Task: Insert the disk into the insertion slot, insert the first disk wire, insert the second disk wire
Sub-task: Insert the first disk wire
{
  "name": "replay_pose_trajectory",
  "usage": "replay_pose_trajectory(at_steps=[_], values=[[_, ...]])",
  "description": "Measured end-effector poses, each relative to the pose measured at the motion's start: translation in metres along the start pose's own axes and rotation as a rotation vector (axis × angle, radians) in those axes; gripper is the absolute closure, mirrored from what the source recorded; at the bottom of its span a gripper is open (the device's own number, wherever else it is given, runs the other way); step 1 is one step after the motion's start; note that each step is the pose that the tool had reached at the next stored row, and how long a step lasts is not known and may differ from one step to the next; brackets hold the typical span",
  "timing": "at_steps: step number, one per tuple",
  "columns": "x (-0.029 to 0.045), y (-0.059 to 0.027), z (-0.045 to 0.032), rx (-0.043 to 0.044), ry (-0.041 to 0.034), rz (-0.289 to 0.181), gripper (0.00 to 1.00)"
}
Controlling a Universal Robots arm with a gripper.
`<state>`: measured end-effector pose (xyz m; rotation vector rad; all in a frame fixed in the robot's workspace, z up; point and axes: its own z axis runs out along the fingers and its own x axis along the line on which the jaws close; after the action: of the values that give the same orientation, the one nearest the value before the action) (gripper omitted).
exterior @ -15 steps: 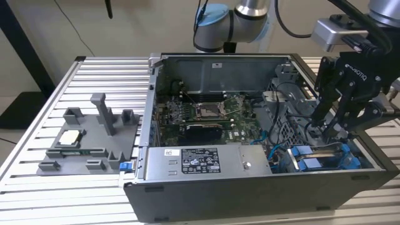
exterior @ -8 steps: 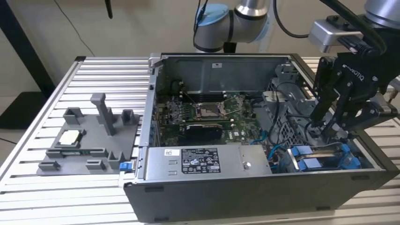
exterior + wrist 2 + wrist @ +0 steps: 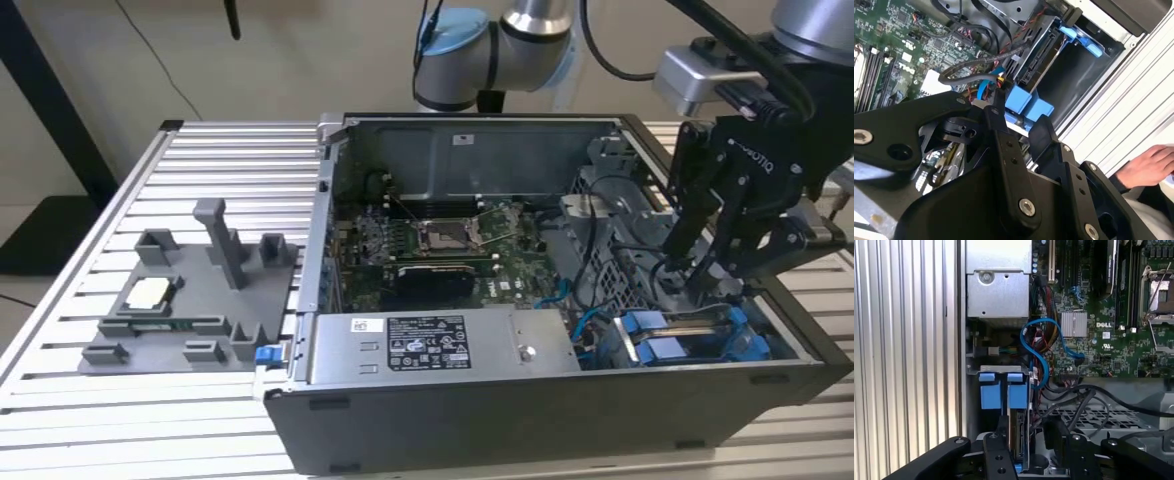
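While the grey fixture tray sits at the exterior view's left, the open computer case stands at centre, its power-supply box along the near wall; further right the disk rests in the insertion slot, blue tabs at the mouth; the gripper hangs just above, fingers spread apart, straddling the disk's end.

Soft, even light; the ribbed silver metal bench gleams (mild glare), the dark grey computer case lies shadowed inside.
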<state>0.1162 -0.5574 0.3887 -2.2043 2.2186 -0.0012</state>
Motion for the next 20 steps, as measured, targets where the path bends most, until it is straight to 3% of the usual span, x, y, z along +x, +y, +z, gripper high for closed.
replay_pose_trajectory(at_steps=[3,5,10,16,17,19,20], values=[[-0.0007,0.0007,0.0003,0.0071,-0.0151,-0.005,0.53],[-0.0008,0.0014,0.0003,0.0099,-0.0207,-0.007,0.53],[-0.0014,0.0055,0.0034,0.0417,-0.0293,-0.014,0.53],[-0.0014,0.0094,0.0052,0.0576,-0.0645,-0.022,0.53],[-0.0014,0.0094,0.0055,0.0615,-0.0701,-0.022,0.62],[-0.0014,0.0095,0.0062,0.0699,-0.0794,-0.024,0.62],[-0.0014,0.0095,0.0064,0.0737,-0.0815,-0.024,0.69]])
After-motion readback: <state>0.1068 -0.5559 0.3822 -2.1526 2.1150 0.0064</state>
